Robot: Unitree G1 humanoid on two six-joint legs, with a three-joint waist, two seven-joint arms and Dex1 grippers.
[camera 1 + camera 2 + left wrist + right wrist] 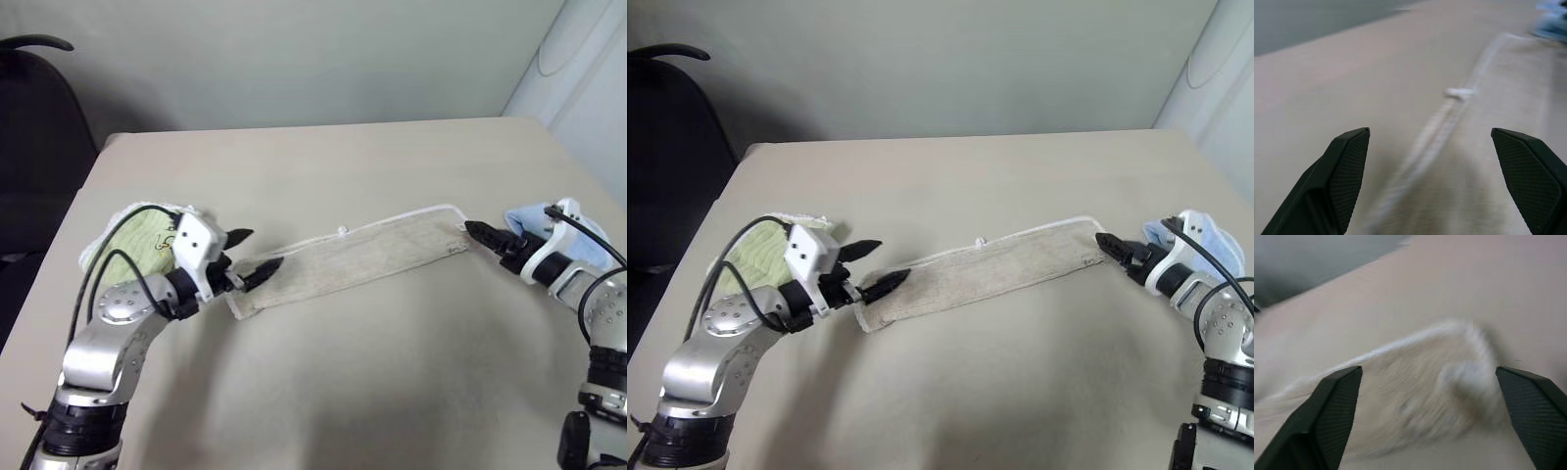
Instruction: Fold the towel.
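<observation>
The towel (358,259) lies flat on the table as a long, narrow beige strip with white edging, running from near left to far right, with a small white loop (342,231) on its far edge. My left gripper (257,255) is open at the strip's left end, one finger beyond the cloth's far edge and one over the cloth, both well above the table. In the left wrist view the towel (1508,147) stretches away between the spread fingers (1347,166). My right gripper (480,233) points at the right end. In the right wrist view it is open, with that end of the towel (1425,396) lying between its fingers (1337,401).
A light green striped cloth (137,240) lies bunched behind my left wrist near the table's left edge. A light blue cloth (534,220) sits behind my right wrist. A black chair (34,147) stands off the table's left side. The tan table top (323,382) stretches in front of the towel.
</observation>
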